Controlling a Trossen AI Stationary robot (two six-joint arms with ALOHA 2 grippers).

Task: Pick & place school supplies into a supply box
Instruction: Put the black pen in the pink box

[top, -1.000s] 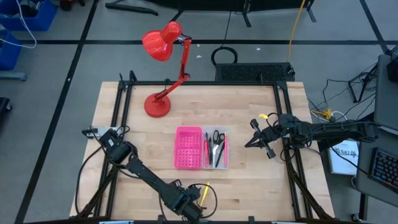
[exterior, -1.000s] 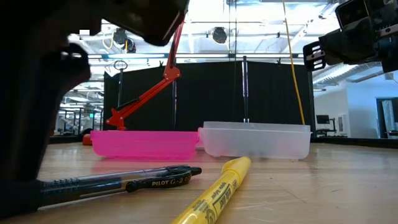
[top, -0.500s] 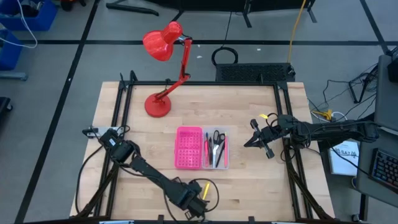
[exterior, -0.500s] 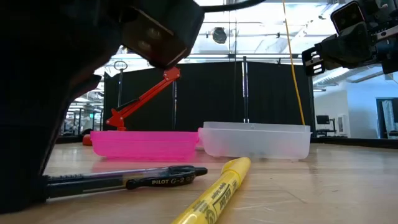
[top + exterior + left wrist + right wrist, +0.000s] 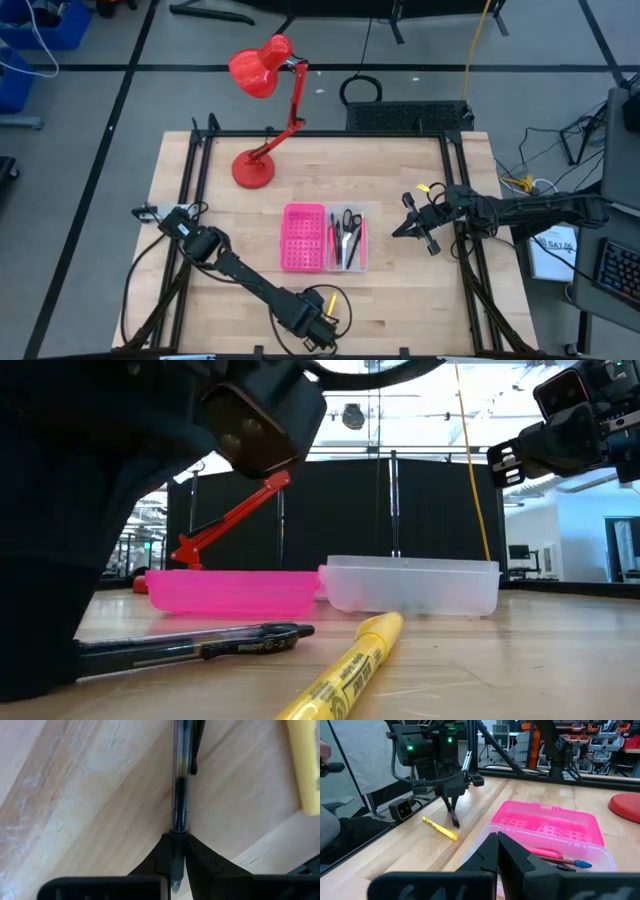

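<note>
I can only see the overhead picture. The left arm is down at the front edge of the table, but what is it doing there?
Observer: The left gripper has its fingers pinched on the end of a black pen that lies flat on the wood.
Operator: Is anything lying next to that pen?
Observer: Yes, a yellow highlighter lies on the table right beside it, untouched.
Operator: And the box in the middle, is it deep?
Observer: From table height the supply box looks shallow, a low clear tray joined to a low pink half.
Operator: What about the right arm?
Observer: The right gripper is shut on nothing and hangs in the air above the table, pointing toward the box.
</note>
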